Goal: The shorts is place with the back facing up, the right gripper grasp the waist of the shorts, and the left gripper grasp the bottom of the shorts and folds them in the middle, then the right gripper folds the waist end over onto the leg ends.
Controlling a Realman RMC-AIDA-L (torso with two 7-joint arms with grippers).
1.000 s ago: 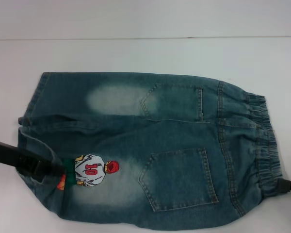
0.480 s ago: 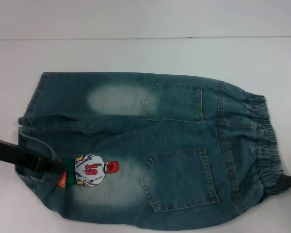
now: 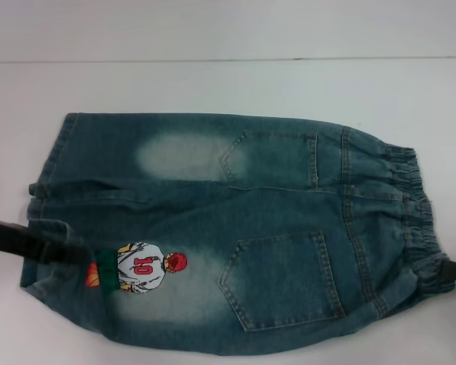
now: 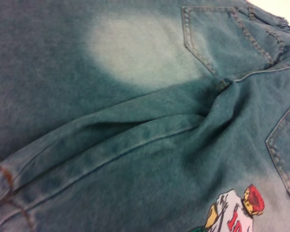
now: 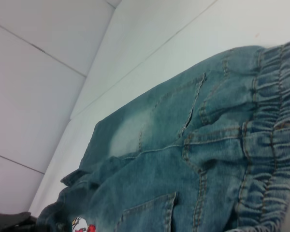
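Lying flat on table (back up): shorts

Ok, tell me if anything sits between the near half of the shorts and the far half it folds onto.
Nothing visible does. The shorts lie flat on the table; left gripper at the leg hem, right gripper at the waist.

A plain test or lab setting, not a home; a smooth white tabletop fills the head view; behind it stands a bare white panelled wall with thin seams; only faded blue denim shorts lie there.
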